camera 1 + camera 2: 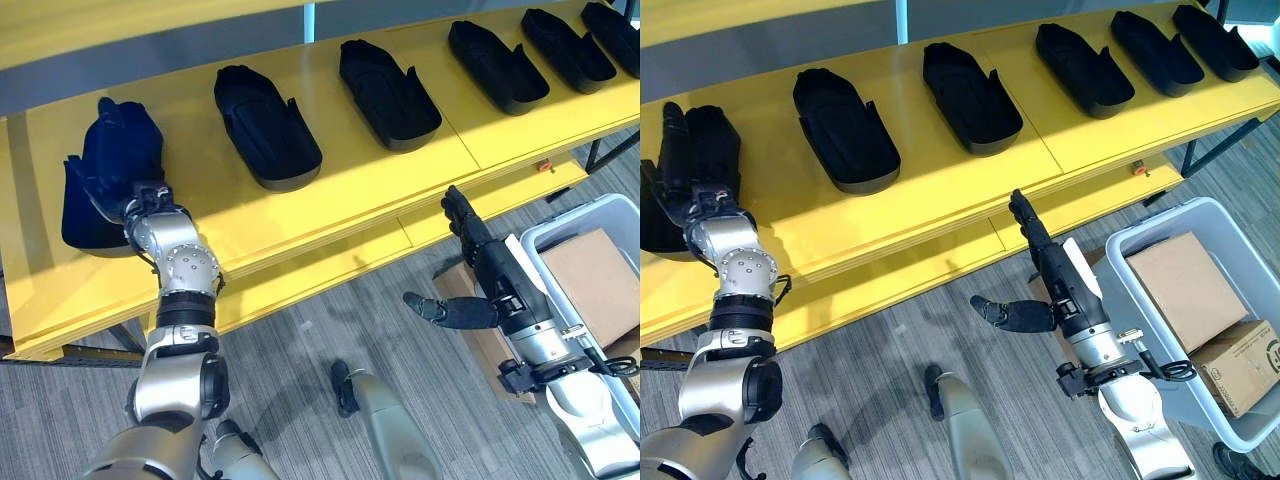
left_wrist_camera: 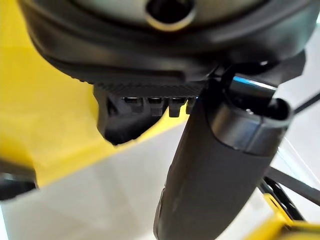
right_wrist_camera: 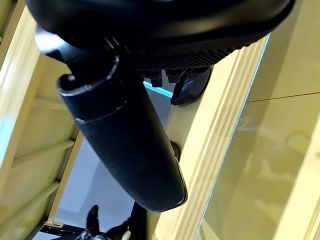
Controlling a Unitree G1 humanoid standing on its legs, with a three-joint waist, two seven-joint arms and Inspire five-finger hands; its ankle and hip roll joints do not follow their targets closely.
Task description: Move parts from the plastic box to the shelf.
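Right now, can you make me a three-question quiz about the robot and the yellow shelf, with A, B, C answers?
1. Where is the left hand?
A. Inside the plastic box
B. At the black part on the shelf's left end
C. On the floor

2. How many black parts lie on the shelf?
A. Three
B. Six
C. Nine

3. What is the right hand doing?
A. Open, holding nothing
B. Squeezing a black part
C. Gripping a cardboard box

Answers:
1. B: the left hand lies over the end black part on the shelf, far from the plastic box.
2. B: six black parts sit in a row along the yellow top.
3. A: the right hand hangs in front of the shelf edge with straight fingers and nothing in it.
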